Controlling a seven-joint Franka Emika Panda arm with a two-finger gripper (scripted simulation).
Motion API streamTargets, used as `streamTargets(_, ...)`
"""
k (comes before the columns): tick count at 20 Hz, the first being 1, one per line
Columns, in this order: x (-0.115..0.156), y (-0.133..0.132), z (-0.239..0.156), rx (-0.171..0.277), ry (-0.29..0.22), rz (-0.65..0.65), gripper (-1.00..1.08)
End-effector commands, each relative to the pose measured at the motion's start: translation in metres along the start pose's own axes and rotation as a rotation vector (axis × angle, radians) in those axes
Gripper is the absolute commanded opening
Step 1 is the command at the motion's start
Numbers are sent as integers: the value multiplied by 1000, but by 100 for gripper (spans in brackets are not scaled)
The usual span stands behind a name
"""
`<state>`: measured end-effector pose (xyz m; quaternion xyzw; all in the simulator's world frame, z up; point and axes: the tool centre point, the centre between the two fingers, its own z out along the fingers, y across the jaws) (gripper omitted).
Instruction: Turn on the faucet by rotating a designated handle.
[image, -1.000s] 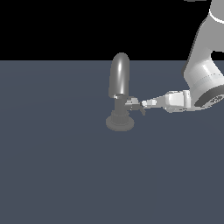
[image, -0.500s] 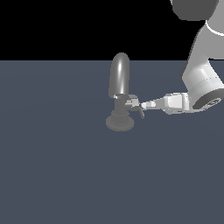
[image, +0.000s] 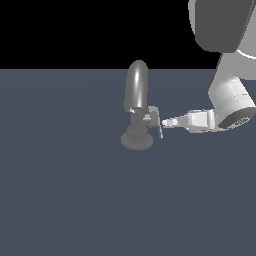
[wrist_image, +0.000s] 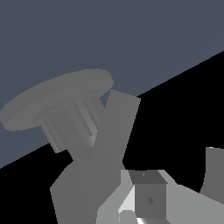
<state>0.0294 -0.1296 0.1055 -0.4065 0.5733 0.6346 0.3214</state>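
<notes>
Faucet (image: 136, 100): upright on the desk (image: 60, 190). Handle (image: 156, 122): juts toward the exterior view's right. End effector (image: 165, 122): tip at the handle; spread or pressed together, cannot tell.

We see the small glossy grey metal faucet (image: 136, 112) standing upright on its round stepped base, its tall capsule-shaped spout rising above a short neck. The stubby grey handle (image: 156, 121) juts sideways from that neck toward the exterior view's right, hanging slightly downward.

exterior high and wide, wrist close on faucet (wrist_image: 65, 113)
</notes>
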Motion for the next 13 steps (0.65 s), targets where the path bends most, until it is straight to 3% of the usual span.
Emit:
streamTargets(1,34,-22,6,31,0,40,-100)
streamTargets(13,56,-40,6,34,-5,64,-100)
